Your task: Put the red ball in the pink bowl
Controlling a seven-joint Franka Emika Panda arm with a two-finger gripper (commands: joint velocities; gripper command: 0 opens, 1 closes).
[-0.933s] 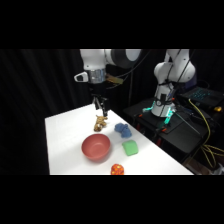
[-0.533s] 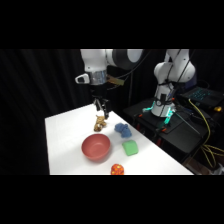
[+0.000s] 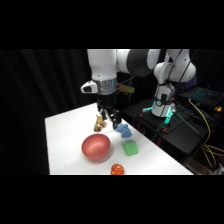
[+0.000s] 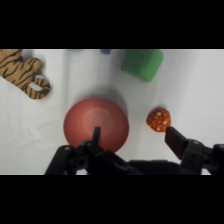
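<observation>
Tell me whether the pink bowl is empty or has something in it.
Empty. The wrist view shows the pink bowl's smooth inside with nothing in it; the red ball lies on the table beside it, apart from its rim.

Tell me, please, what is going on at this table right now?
A white robot arm hangs its gripper over a white table, holding nothing. Its fingers are spread open above the pink bowl, which is empty. The red ball lies on the table beside the bowl, not yet picked up. A green block, a tiger-striped toy and a blue object lie nearby, untouched.
</observation>
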